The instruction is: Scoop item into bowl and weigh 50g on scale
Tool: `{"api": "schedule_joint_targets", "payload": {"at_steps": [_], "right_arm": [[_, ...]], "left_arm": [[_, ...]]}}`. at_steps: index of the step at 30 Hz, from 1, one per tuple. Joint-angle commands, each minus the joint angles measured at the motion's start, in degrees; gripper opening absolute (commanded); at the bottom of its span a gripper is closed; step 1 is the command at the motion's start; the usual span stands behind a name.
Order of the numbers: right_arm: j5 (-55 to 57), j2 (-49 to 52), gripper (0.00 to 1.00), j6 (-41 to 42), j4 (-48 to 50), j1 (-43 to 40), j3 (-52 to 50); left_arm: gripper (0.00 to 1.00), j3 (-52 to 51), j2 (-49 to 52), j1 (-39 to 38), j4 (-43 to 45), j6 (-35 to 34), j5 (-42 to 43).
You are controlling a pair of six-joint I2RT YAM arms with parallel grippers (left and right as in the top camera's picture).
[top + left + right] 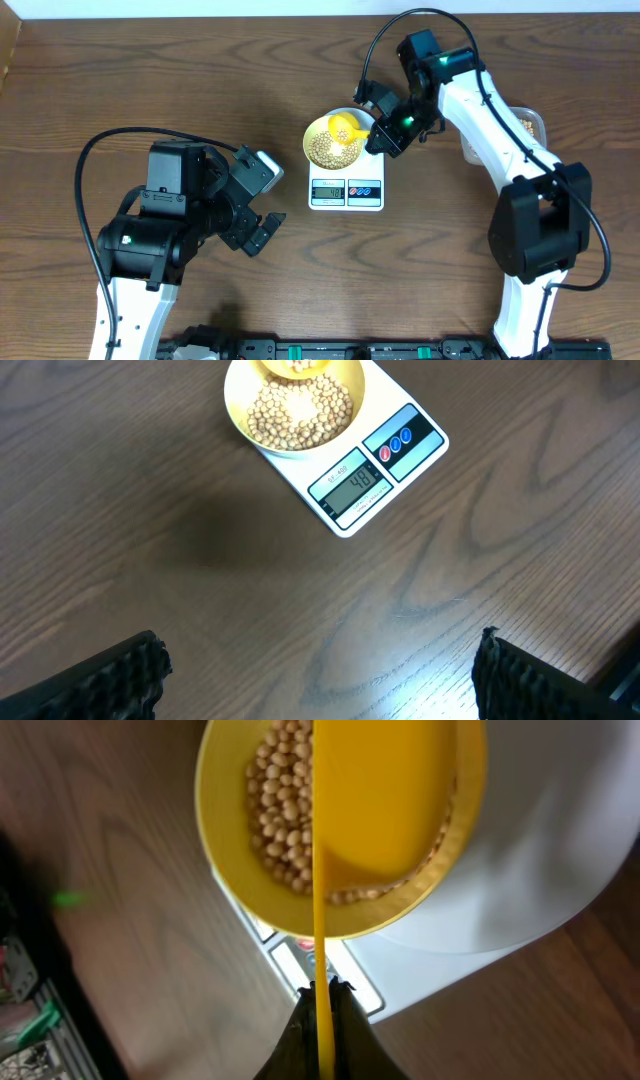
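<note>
Right gripper [320,992]: clamped on yellow plastic spoon [375,800], its scoop over the small tan beans [280,800].
Pale yellow round bowl [225,860]: on white digital scale [375,480] for weighing.
Left gripper [320,680]: apart, idle.

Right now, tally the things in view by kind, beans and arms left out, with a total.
bowl: 1
scale: 1
yellow spoon: 1
clear tub: 1
Total: 4

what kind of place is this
Likely a robotics lab bench rather than a kitchen: a left arm and right arm stand at a wooden table, with a scale carrying a bowl of beans between them.
</note>
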Motion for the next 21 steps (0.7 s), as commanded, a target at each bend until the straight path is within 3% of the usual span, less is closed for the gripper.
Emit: {"api": "schedule_joint_targets", "payload": {"at_steps": [1, 21], "right_arm": [[1.8, 1.5, 0.01, 2.3, 1.5, 0.1, 1.1], [8.1, 1.5, 0.01, 5.8, 6.7, -0.4, 1.1]], "left_arm": [[0.99, 1.1, 0.0, 0.3, -0.1, 1.0, -0.1], [0.99, 1.1, 0.0, 0.3, -0.1, 1.0, -0.1]]}}
